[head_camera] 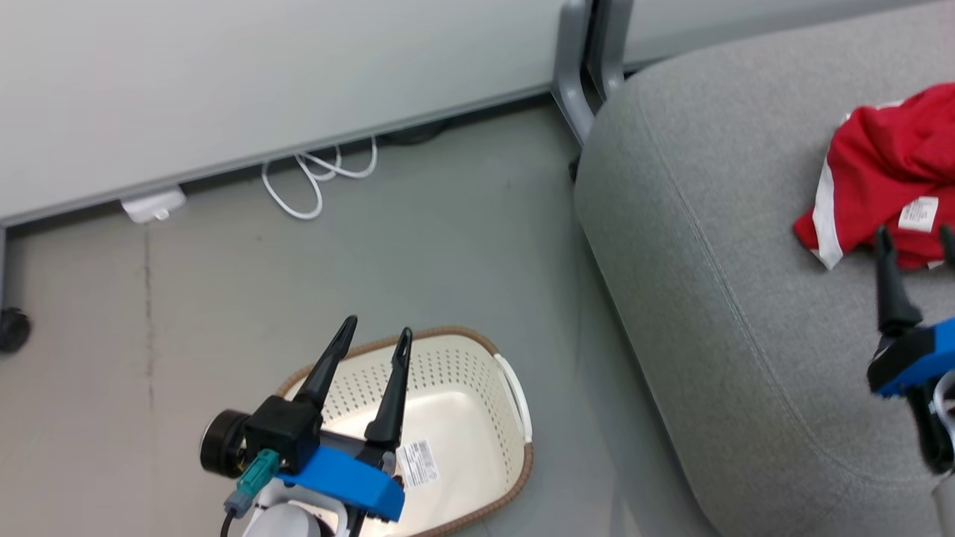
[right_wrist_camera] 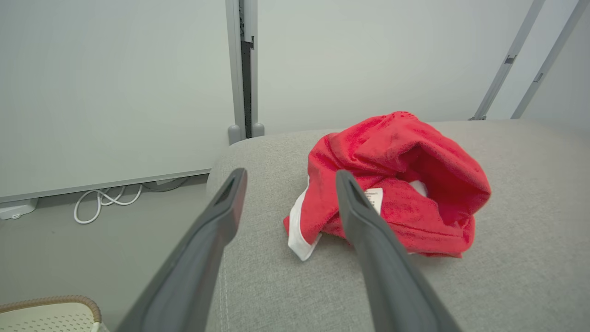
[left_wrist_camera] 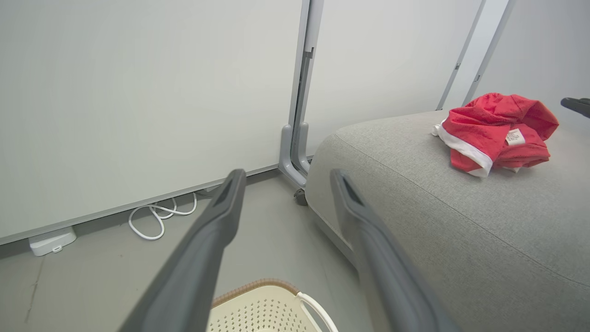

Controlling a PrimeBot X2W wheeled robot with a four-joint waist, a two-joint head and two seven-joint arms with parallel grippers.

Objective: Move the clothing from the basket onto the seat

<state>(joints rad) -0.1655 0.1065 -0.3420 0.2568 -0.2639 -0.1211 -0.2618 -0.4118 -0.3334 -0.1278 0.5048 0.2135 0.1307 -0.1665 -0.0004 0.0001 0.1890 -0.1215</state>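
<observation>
Soft red clothing with white trim lies crumpled on the rounded grey fabric seat. The perforated oval basket stands beside the seat. Over the seat the right gripper points at the clothing, the left gripper is beside the seat above the basket; both are spread wide and empty

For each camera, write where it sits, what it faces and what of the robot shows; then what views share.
Head view: on the head, looking down at basket and seat; left gripper and right gripper show.
Left wrist view: left arm, facing wall and seat past its fingers.
Right wrist view: right arm, facing the clothing past its fingers.
Shared: clothing lying on the seat.
</observation>
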